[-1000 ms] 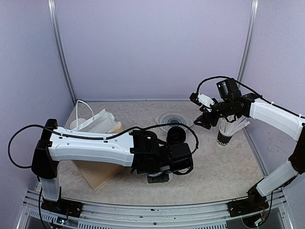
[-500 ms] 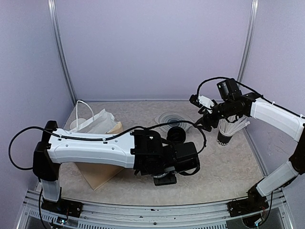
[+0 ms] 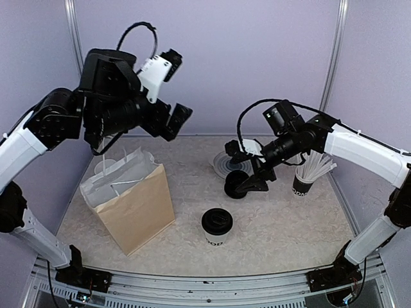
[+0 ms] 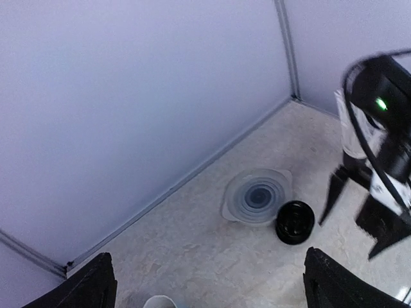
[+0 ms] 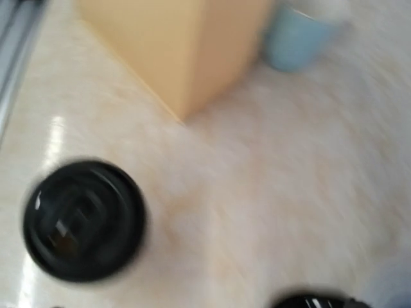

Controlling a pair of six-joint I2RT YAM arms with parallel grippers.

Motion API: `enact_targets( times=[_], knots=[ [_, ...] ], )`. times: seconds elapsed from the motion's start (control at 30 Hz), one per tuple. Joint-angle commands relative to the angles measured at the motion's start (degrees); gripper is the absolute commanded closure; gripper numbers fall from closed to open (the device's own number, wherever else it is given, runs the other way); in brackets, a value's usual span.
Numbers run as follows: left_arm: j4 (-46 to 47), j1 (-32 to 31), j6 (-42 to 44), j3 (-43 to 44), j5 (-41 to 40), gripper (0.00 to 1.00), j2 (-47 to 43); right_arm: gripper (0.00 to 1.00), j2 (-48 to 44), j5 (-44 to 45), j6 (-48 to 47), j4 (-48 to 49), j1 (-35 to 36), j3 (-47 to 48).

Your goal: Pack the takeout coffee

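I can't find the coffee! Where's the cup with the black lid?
In the top view the takeout coffee stands upright near the front, in the middle, just right of the brown paper bag.

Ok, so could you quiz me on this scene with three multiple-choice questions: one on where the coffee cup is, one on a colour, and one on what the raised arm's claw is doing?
1. Where is the takeout coffee?
A) standing on the table, apart from the paper bag
B) inside the bag
C) held in a gripper

2. What colour is its lid?
A) white
B) black
C) blue

3. The left gripper is:
A) shut on the cup
B) shut on the bag's handle
C) open and empty

Answers:
1 A: the cup stands by itself on the table to the right of the bag, and nothing touches it.
2 B: the round lid on the white cup is black.
3 C: its jaws stand wide apart, high above the table, with nothing between them.
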Motion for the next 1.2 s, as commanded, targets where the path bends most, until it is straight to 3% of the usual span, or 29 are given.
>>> enact_targets(
  times=[0.0,0.13,0.5,1.17],
  knots=[
    [5.1,7.4,-8.2,-2.8,-1.7,0.02,-4.0,0.08,6.6,4.1,-3.7,-6.2,6.8,4.3],
    [5.4,13.1,-12.7,-6.6,2.7,0.04,-10.0,0.08,11.7,5.8,-4.8,-10.0,11.5,7.5],
    [5.2,18.9,-16.8,-15.9,5.1,0.07,-18.6,0.09,18.7,9.1,-6.1,-12.5,14.6,10.2],
    [2.5,23.7,-19.6,-19.2,7.9,0.07,-19.8,0.29,22.6,16.6,-6.0,-14.8,19.4,11.7]
  ],
)
